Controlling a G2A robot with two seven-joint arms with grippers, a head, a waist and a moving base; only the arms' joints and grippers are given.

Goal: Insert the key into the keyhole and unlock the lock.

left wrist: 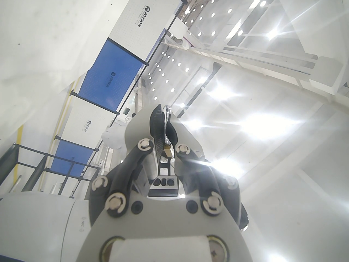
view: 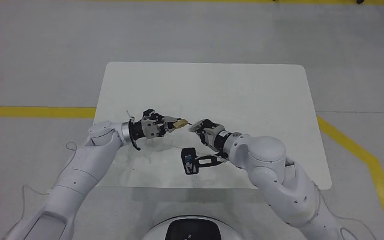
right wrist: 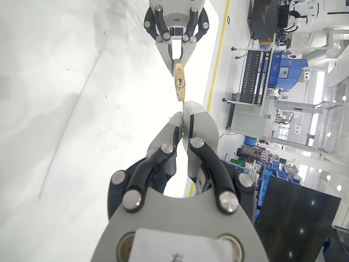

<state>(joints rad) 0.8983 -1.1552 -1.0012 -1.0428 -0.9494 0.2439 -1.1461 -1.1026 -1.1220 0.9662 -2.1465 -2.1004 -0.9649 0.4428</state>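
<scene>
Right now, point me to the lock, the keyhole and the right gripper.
lock (right wrist: 179, 75), right wrist view, brass face.
keyhole (right wrist: 180, 83), right wrist view, the slot.
right gripper (right wrist: 183, 112), right wrist view, between its fingertips.

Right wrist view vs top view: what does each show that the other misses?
Right wrist: keyhole in the brass padlock faces the camera; key edge-on in the right pincer, tip at the padlock's end, not inserted. Top: the whole white table outline. Both: left pincer gripping the padlock, right pincer facing it.
</scene>
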